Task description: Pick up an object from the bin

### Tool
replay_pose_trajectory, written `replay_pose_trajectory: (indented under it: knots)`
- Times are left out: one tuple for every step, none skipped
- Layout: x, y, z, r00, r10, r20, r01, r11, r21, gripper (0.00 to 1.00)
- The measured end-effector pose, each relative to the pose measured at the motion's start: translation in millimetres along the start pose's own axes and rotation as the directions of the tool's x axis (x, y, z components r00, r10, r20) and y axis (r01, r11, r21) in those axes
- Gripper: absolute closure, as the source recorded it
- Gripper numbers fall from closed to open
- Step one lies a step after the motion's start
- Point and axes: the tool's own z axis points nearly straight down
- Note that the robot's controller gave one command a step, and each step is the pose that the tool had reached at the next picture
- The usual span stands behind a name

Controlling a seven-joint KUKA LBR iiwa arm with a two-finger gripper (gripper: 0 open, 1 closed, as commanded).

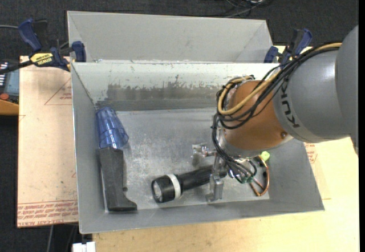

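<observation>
**A grey KUKA arm (328, 94) with an orange wrist cover (254, 122), seen from above.**
The broad, smooth grey link carries dark block lettering on its flank at 9 o'clock, of which "KU" can be read. Black and yellow cables (228, 100) loop over the domed orange cover from 12 o'clock round to 9 o'clock. A small tangle of green, orange and blue wires (254, 174) hangs at the cover's 5 o'clock. The bare-metal gripper (214, 181) sits at its 7 o'clock.

A torch (181, 183) is lying by the bin's (171, 97) front wall, the gripper (210, 171) at its right end. Left, a cup (109, 129) is lying behind a slab (116, 179).
</observation>
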Motion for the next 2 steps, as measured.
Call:
replay_pose_trajectory:
  knots:
    - [4.3, 12.6, -11.3, 0.987, 0.164, 0.002, -0.164, 0.987, 0.0, 1.0]
    - [4.3, 14.3, -16.5, 0.984, 0.179, 0.003, -0.179, 0.984, -0.001, 1.0]
